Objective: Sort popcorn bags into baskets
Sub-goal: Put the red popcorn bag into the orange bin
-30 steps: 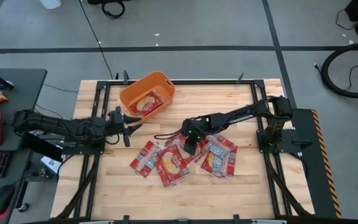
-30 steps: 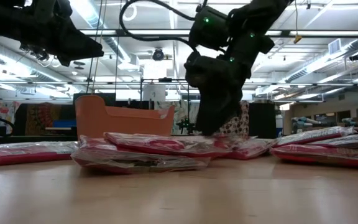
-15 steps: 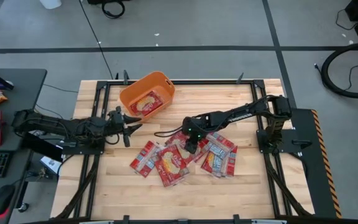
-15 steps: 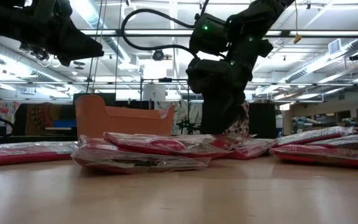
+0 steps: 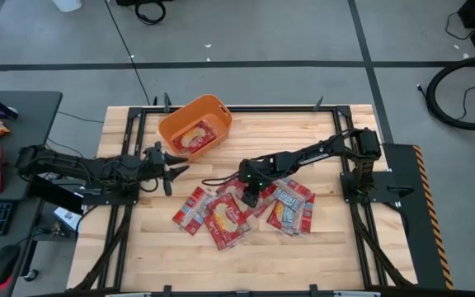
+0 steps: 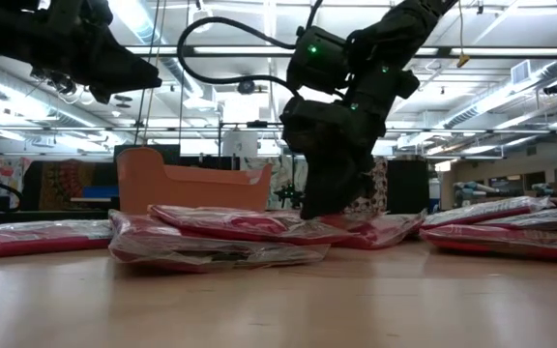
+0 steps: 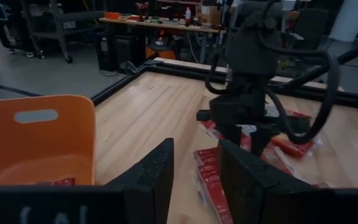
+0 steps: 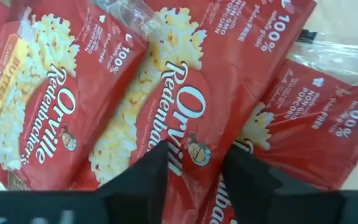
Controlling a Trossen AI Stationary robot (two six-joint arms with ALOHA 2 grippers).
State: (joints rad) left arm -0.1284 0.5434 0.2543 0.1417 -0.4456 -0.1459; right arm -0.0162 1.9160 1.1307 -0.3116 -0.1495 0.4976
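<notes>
On the wooden table [image 5: 336, 239] lies a heap of red popcorn bags [image 5: 221, 216], some lying over others. The right gripper [image 5: 251, 196] is down on the heap, its two fingers [image 8: 143, 177] spread apart over one bag [image 8: 166, 124], likely so they can close on its edge and lift it. It pinches nothing yet. Near the far left corner sits the orange basket [image 5: 176, 122], with one bag [image 5: 192, 137] inside. The left gripper [image 5: 175, 168] waits beside the basket, off the heap, with its fingers spread too, out of the way.
</notes>
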